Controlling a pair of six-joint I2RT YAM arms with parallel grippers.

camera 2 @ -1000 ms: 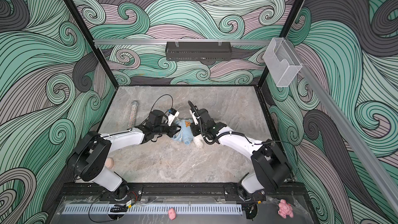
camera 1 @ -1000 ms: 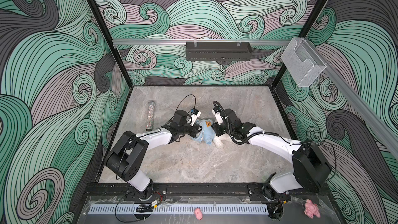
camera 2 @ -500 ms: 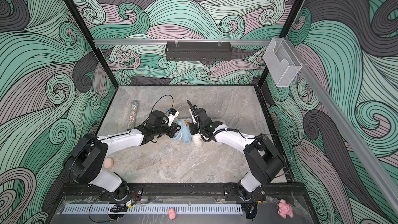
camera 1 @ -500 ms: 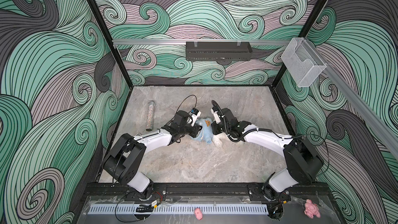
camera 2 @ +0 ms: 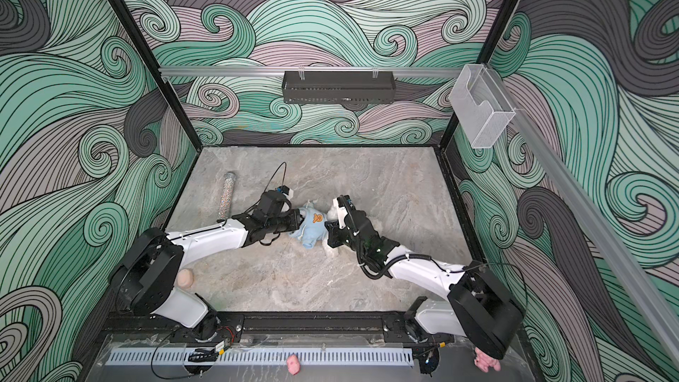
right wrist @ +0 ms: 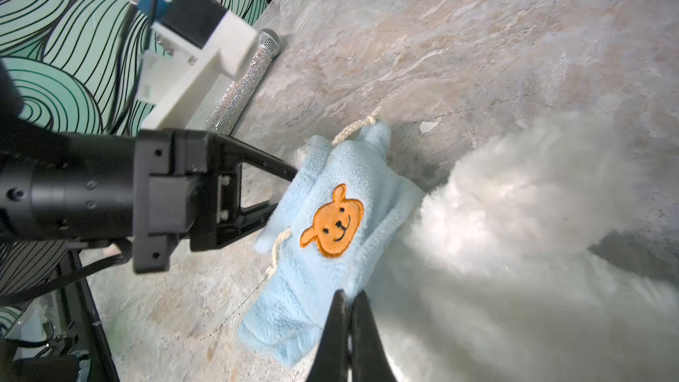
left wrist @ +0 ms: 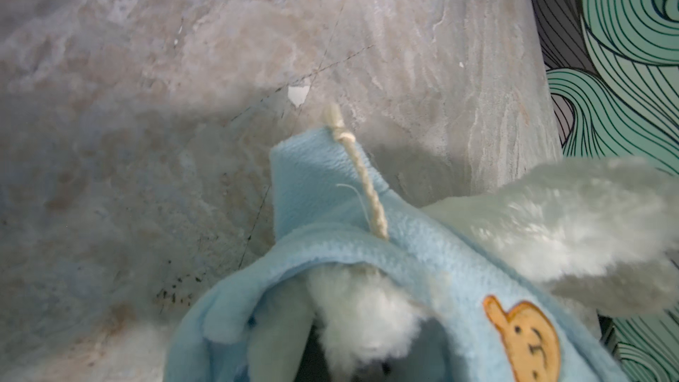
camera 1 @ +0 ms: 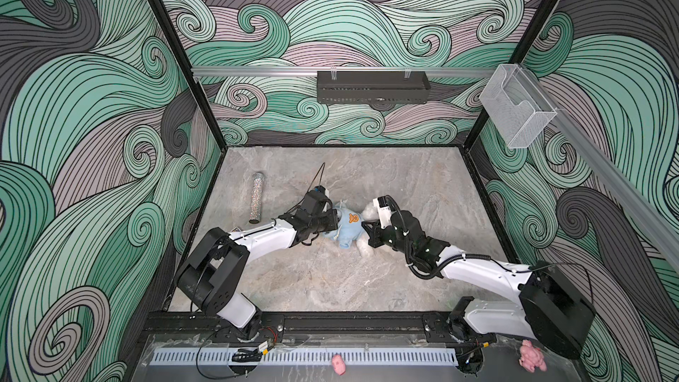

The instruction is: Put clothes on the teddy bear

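Two grippers, both clamped down, and I've got the garment from either end! My left gripper [camera 1: 334,219] reaches in from 9 o'clock, jaws squeezed tight on the light blue hoodie [camera 1: 347,232] at its drawstring end. My right gripper [right wrist: 351,293] reaches in from 4 o'clock. The right wrist view has it: fingers [right wrist: 340,325] pressed together, nipping the hoodie's edge right where blue fleece meets white fur.

The teddy bear [camera 1: 366,248] lies at the centre of the marble-look tabletop [camera 1: 330,281]. Its fluffy white fur pokes out on the hoodie's 3 o'clock side, and the orange bear-face patch [right wrist: 332,220] faces up. In the left wrist view a cream drawstring [left wrist: 362,178] lies across the fleece, knotted at its tip.

Over at 10 o'clock on the table, well apart from all this, a glittery microphone [camera 1: 257,198] lies flat.
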